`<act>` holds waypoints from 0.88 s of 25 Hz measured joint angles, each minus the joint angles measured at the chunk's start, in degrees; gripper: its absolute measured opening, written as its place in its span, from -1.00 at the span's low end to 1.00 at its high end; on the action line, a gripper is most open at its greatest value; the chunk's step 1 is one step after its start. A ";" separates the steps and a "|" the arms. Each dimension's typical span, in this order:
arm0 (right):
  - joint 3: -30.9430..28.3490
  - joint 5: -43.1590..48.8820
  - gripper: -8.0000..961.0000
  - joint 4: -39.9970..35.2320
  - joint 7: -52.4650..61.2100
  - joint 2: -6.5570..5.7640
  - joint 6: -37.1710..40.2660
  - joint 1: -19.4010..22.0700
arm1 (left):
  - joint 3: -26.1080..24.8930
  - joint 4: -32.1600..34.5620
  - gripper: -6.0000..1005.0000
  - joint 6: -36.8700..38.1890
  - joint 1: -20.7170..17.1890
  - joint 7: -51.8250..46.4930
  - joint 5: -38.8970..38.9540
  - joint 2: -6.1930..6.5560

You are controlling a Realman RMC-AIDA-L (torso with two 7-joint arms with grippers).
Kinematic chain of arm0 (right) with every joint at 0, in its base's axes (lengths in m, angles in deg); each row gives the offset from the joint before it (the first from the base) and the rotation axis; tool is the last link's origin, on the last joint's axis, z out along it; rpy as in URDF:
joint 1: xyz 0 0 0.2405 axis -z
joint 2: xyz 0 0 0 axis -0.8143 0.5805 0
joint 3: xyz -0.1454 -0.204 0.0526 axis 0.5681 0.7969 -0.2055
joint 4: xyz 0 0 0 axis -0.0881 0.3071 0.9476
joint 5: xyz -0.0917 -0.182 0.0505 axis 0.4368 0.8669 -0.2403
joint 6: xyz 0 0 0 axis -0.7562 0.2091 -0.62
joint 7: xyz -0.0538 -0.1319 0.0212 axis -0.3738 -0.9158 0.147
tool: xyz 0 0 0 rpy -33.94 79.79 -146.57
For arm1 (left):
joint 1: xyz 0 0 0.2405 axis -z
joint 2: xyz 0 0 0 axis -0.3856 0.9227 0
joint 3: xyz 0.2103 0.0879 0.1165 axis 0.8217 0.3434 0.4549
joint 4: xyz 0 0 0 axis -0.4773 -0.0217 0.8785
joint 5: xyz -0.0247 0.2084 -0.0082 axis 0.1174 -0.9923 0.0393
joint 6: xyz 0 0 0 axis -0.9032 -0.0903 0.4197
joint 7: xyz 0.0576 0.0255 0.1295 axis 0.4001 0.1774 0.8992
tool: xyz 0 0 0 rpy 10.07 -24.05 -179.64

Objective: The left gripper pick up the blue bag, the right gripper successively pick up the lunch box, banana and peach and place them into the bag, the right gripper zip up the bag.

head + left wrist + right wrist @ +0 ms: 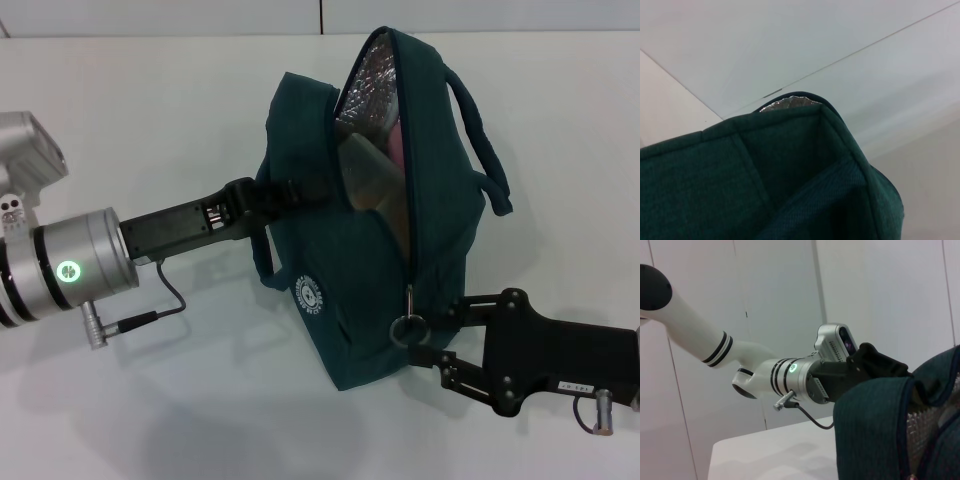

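Zipping step in hand. Blue bag at frame centre, mouth gaping — left gripper fingers clamp its rim. Right gripper fingers are part open at the ring pull, apparently. Next: pinch and draw the pull toward the frame's top.

The left gripper grips the blue bag, its silver lining showing.
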 joint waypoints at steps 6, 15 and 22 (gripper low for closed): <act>0.17 -0.06 -0.44 0.09 -0.10 0.08 -0.01 -0.10 | 0.00 0.00 -0.87 0.00 0.02 0.02 0.00 0.00; 0.18 -0.27 -0.47 0.16 -0.28 0.14 -0.50 -0.19 | 0.00 0.00 -0.86 0.00 0.02 0.03 0.00 0.00; 0.18 -1.27 -0.48 0.25 -0.31 0.17 -0.76 -0.35 | 0.00 0.00 -0.86 0.00 0.33 0.03 0.00 0.00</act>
